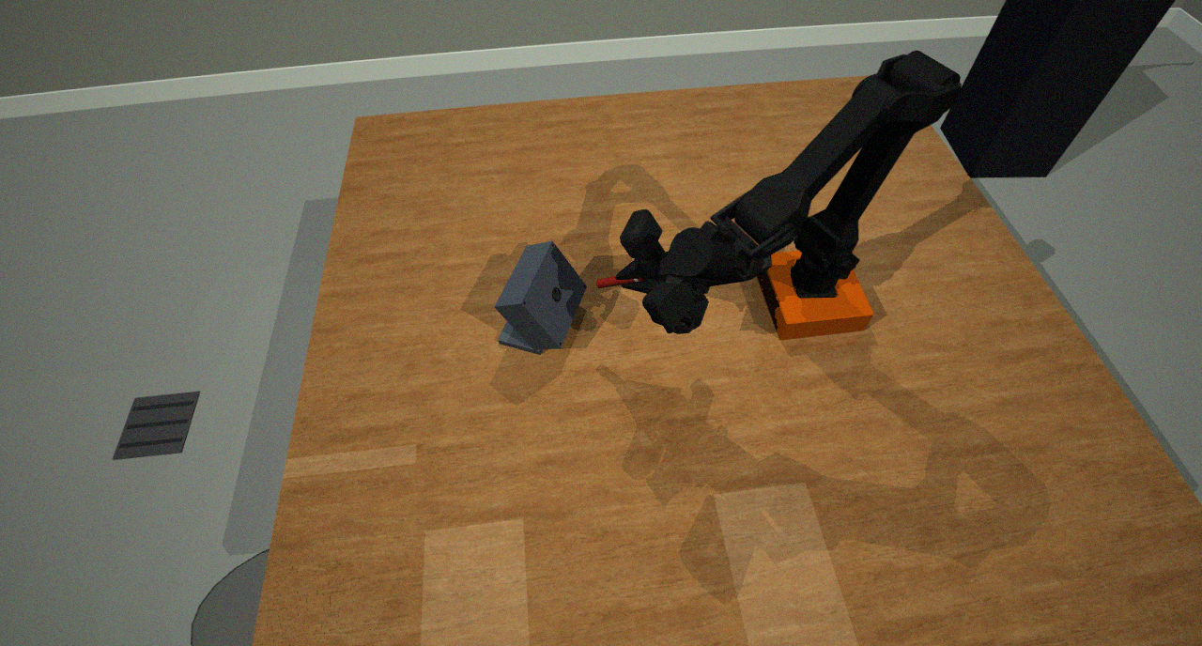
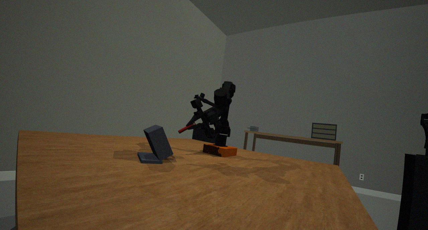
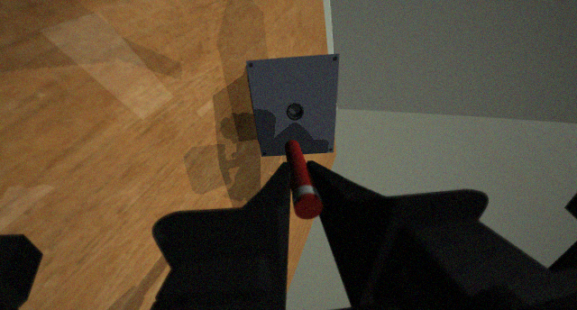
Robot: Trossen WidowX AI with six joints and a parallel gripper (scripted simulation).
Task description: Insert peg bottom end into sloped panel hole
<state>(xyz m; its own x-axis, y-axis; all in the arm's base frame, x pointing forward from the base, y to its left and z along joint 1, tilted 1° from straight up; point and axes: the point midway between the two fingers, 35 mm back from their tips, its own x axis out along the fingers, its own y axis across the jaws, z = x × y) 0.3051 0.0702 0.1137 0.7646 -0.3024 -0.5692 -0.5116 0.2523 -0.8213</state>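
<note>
My gripper (image 1: 628, 277) (image 2: 193, 124) (image 3: 297, 167) is shut on a round red peg (image 1: 610, 282) (image 2: 186, 128) (image 3: 297, 166) with a pale band near its back end. The peg is held in the air, tilted, its free end pointing at the grey-blue sloped panel (image 1: 537, 293) (image 2: 157, 141) (image 3: 279, 85). The panel's face has one round hole (image 1: 554, 291) (image 3: 295, 111). The peg's tip is a short way off the panel face, apart from it; in the wrist view it sits just below the hole.
The arm's orange base block (image 1: 819, 308) (image 2: 222, 150) stands right of the panel on the wooden table (image 1: 588, 474). A dark pillar (image 1: 1058, 62) rises at the table's far right corner. The panel's flat foot (image 2: 148, 157) lies on the table.
</note>
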